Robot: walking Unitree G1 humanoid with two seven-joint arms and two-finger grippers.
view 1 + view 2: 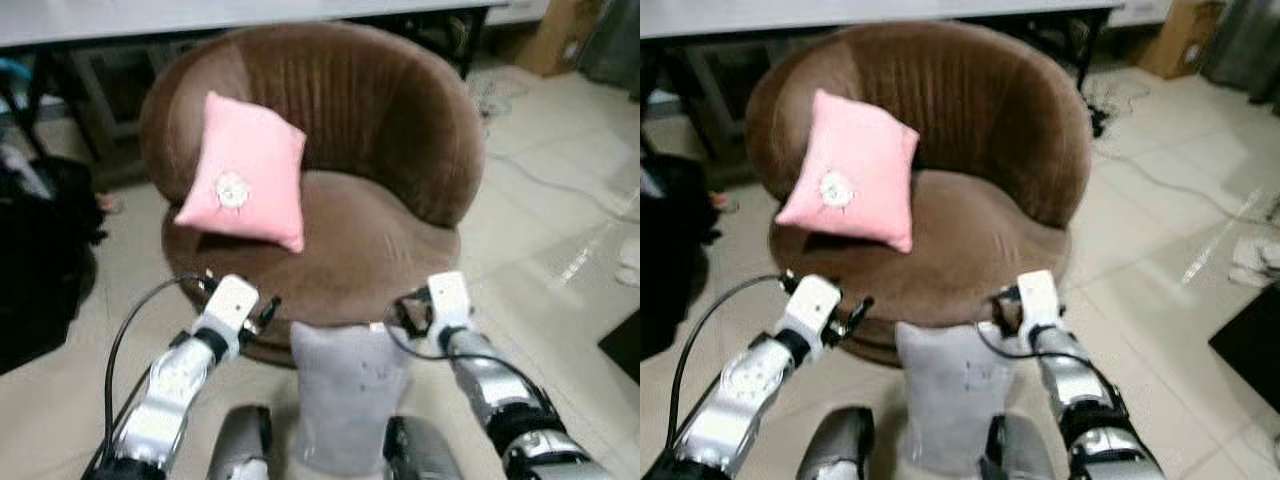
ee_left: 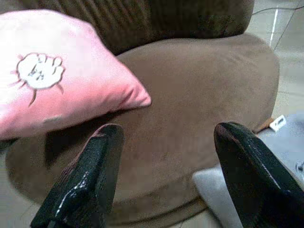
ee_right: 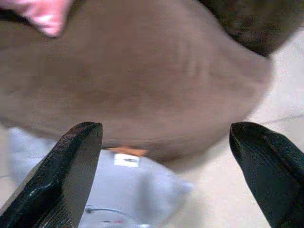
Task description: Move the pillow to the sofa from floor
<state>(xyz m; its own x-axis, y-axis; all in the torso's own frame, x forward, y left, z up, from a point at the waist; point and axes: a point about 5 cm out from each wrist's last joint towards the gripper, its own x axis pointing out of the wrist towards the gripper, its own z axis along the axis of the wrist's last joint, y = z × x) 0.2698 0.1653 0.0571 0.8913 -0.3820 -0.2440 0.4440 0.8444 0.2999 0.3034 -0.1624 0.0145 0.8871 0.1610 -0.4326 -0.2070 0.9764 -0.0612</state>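
Note:
A grey pillow (image 1: 350, 400) stands on the floor, leaning on the front of the round brown sofa (image 1: 370, 240). It lies between my two arms. A pink pillow (image 1: 245, 175) with a small white figure rests on the seat's left side against the backrest. My left gripper (image 2: 168, 130) is open and hovers before the sofa's front edge, left of the grey pillow (image 2: 280, 156) and below the pink pillow (image 2: 47, 71). My right gripper (image 3: 166, 128) is open too, just above the grey pillow's (image 3: 123, 190) upper right corner, facing the seat edge.
A black bag (image 1: 40, 260) sits on the floor at the left. A table (image 1: 200, 15) stands behind the sofa. Cables (image 1: 560, 180) run over the tiles at the right, with a cardboard box (image 1: 555, 35) beyond and a dark mat (image 1: 625, 345) at the right edge.

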